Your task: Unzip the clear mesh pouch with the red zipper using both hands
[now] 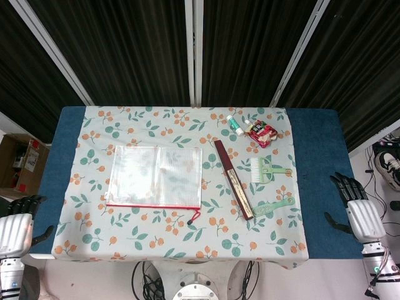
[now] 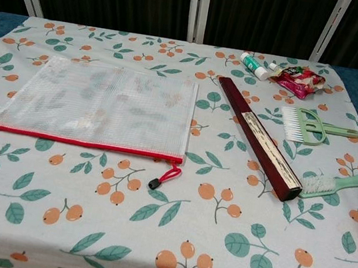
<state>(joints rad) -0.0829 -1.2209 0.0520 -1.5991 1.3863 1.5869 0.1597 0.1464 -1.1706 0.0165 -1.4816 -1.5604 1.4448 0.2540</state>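
The pouch [image 1: 155, 176] lies with its red zipper [image 1: 153, 205] running left-right along the near edge, nearer the empty, curled left hand [image 1: 19, 219] than the empty, spread right hand [image 1: 356, 203].

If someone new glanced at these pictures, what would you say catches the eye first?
Most striking is the clear mesh pouch lying flat on the left half of the floral tablecloth, its red zipper along the near edge with the pull cord at the right end. Next, the long dark red folded fan slants beside it. Both hands, left hand and right hand, wait off the table's sides, holding nothing.
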